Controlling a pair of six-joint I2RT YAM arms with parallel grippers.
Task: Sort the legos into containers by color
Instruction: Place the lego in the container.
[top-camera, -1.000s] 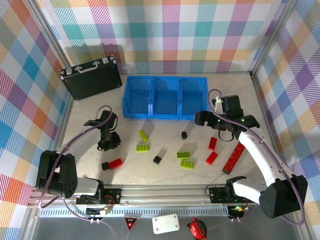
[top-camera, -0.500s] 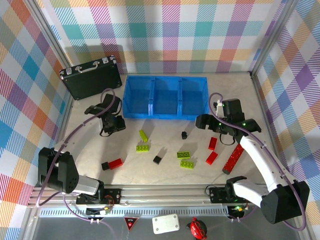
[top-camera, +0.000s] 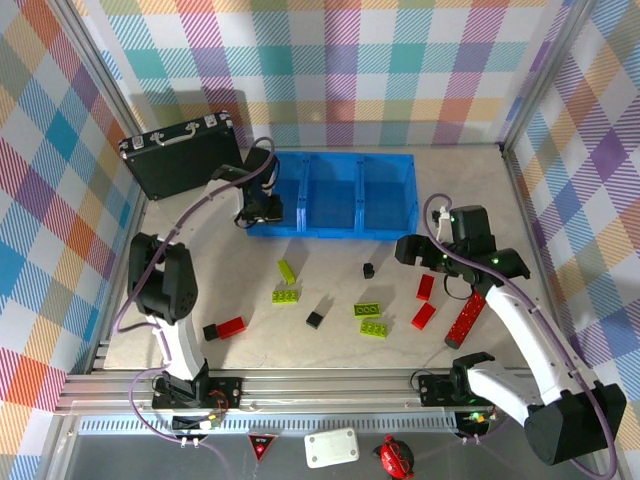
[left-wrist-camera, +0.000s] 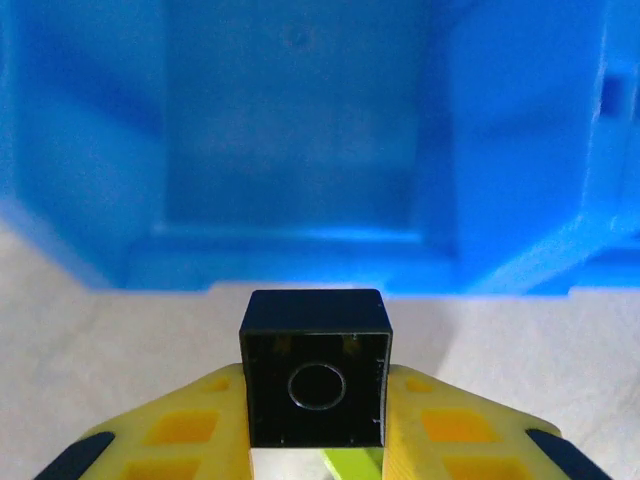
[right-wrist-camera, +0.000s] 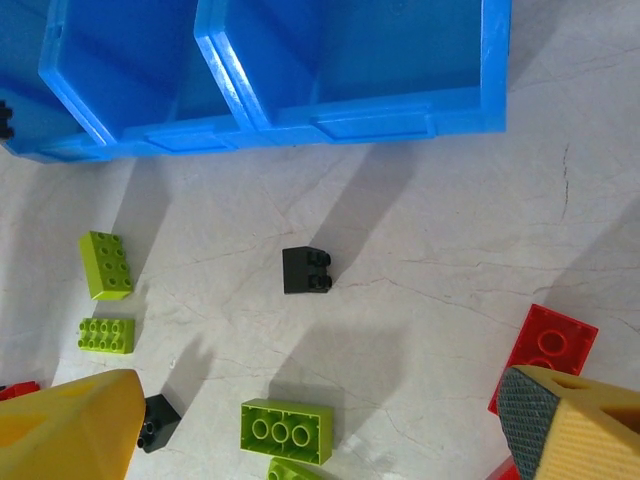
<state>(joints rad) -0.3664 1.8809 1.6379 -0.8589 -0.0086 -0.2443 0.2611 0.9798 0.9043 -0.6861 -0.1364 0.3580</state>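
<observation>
Top external view: the left gripper (top-camera: 262, 207) sits at the near left corner of the blue bin (top-camera: 330, 232), whose long axis runs parallel to the far edge of the table (top-camera: 330, 355). In the left wrist view its yellow fingers (left-wrist-camera: 180, 430) pinch a black cube (left-wrist-camera: 315, 385) from both sides, hollow underside toward the camera, just short of the near wall of the left compartment. The right gripper (top-camera: 452, 262) hangs above the table near the bin's right end, its fingers (right-wrist-camera: 70, 430) spread wide with nothing between them. The long red bar (top-camera: 468, 316) lies toward the right edge, its long axis running near-to-far and leaning right at the far end. Two red bricks (top-camera: 425, 287) lie just left of it. A third red brick (top-camera: 232, 326) touches a black cube toward the near left corner. Four lime plates (top-camera: 286, 295) lie mid-table, the narrow one set diagonally. Two loose black cubes (top-camera: 369, 270) lie among them. A black briefcase (top-camera: 185, 155) stands at the far left corner.
</observation>
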